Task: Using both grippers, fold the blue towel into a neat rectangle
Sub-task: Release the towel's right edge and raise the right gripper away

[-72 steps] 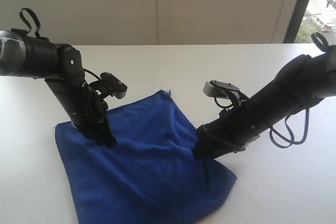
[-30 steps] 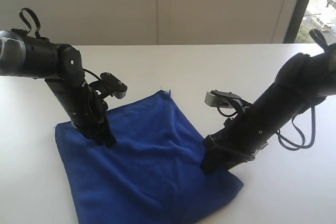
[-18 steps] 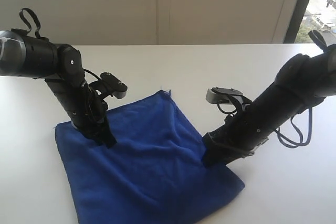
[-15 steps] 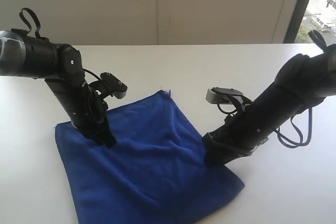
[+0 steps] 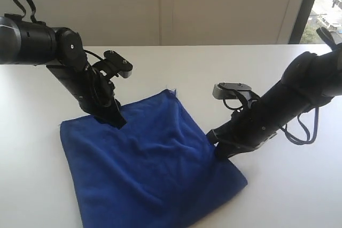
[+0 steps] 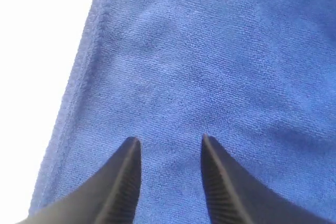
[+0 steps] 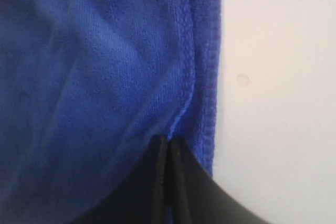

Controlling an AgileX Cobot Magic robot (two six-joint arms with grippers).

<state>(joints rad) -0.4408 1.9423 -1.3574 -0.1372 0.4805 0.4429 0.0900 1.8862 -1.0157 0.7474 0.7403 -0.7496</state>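
Observation:
The blue towel (image 5: pixel 144 158) lies spread flat on the white table (image 5: pixel 176 62), one corner pointing to the back. My left gripper (image 5: pixel 115 118) hangs over the towel's far-left hem. In the left wrist view it (image 6: pixel 169 139) is open, with plush cloth (image 6: pixel 210 51) showing between and beyond its fingers and the hem running alongside. My right gripper (image 5: pixel 219 151) is down at the towel's right edge. In the right wrist view it (image 7: pixel 168 141) is shut on a small pucker of the towel (image 7: pixel 105 77) just inside the stitched hem (image 7: pixel 210 77).
Bare white tabletop (image 7: pixel 278 103) lies right beside the hem. A pale wall (image 5: pixel 160 4) runs behind the table's back edge, and a window (image 5: pixel 328 4) shows at the far right. Black cables loop off both arms.
My left arm has lifted and moved a little toward the back and right, from a spot inside the towel. The right gripper has crept slightly right along the right edge.

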